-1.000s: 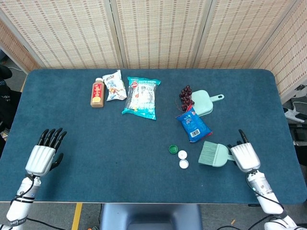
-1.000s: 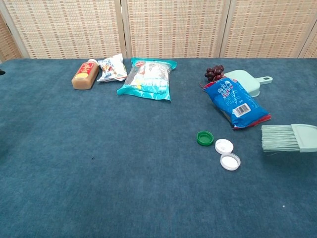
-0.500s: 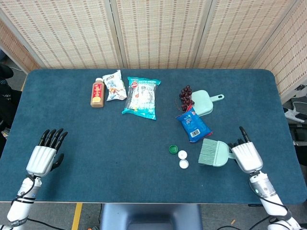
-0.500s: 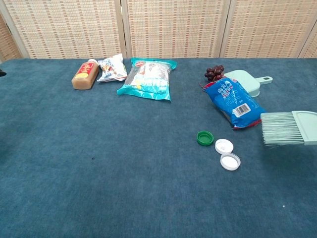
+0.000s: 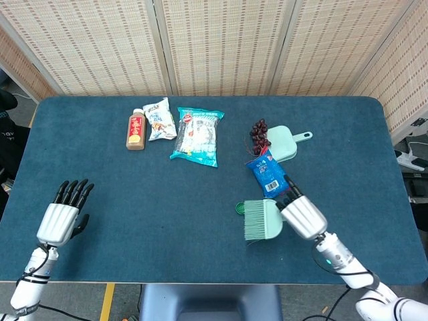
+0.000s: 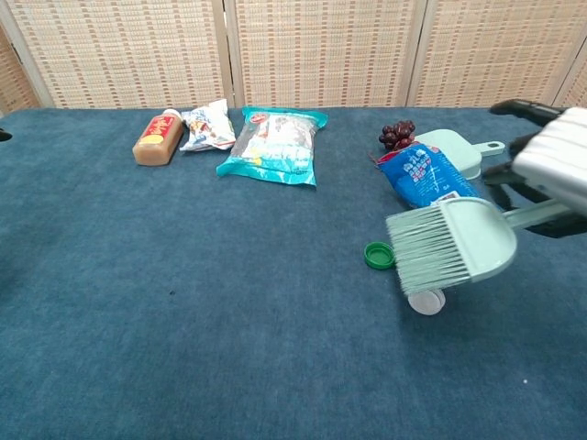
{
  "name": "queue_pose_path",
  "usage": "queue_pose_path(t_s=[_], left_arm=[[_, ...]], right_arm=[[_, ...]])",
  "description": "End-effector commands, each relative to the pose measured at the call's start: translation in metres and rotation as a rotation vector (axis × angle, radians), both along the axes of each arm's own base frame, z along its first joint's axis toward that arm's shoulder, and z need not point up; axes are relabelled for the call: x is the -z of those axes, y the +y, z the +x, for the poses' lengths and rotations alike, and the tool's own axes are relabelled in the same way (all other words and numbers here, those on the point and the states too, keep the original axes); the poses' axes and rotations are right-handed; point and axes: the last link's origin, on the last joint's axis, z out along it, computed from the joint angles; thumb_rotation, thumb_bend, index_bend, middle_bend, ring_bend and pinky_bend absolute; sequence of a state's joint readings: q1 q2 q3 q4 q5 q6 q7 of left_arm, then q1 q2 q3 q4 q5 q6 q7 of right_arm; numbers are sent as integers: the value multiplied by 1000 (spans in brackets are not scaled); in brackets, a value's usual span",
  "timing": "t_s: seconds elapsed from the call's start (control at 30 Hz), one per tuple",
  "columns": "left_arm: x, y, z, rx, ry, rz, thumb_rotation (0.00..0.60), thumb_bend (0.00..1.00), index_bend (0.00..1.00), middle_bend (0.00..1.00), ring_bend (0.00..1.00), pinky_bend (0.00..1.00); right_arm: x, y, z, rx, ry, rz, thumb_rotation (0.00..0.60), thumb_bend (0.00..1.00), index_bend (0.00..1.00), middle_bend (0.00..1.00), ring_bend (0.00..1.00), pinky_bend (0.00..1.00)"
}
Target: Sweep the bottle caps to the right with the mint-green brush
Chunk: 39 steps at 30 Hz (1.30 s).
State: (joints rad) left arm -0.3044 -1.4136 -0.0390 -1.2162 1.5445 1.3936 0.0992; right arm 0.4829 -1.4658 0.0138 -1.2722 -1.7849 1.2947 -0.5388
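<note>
Gripping the mint-green brush by its handle, the right hand held it above the bottle caps, long axis running left-right, bristles pointing left over the green cap and a white cap. The left hand rested apart, fingers spread, holding nothing.
</note>
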Motion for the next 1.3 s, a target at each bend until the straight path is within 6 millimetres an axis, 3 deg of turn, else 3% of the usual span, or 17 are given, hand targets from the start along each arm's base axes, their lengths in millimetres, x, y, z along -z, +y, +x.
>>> queue_pose_path(t_s=[0.03, 0.3, 0.53, 0.87, 1.1, 1.3], left_arm=[[0, -1, 0, 0, -1, -1, 600, 444, 0, 0, 0, 10], [-1, -1, -1, -1, -6, -4, 600, 443, 0, 0, 0, 11], [-3, 2, -2, -7, -11, -2, 600, 445, 0, 0, 0, 11], [-2, 3, -3, -9, -5, -5, 600, 451, 0, 0, 0, 11], [-1, 6, -4, -12, 2, -8, 600, 450, 0, 0, 0, 11], [3, 4, 0, -3, 5, -13, 600, 450, 0, 0, 0, 11]], right_arm=[[23, -12, 51, -126, 105, 46, 600, 387, 1000, 867, 524, 88], [52, -30, 83, -154, 193, 30, 600, 388, 1000, 867, 528, 91], [66, -36, 87, -167, 242, -15, 600, 389, 1000, 867, 540, 109], [74, -40, 66, -141, 318, -52, 600, 388, 1000, 867, 540, 109], [62, -43, 47, -118, 385, -62, 600, 388, 1000, 867, 540, 110], [46, -34, 29, -136, 455, -56, 600, 388, 1000, 867, 540, 110]])
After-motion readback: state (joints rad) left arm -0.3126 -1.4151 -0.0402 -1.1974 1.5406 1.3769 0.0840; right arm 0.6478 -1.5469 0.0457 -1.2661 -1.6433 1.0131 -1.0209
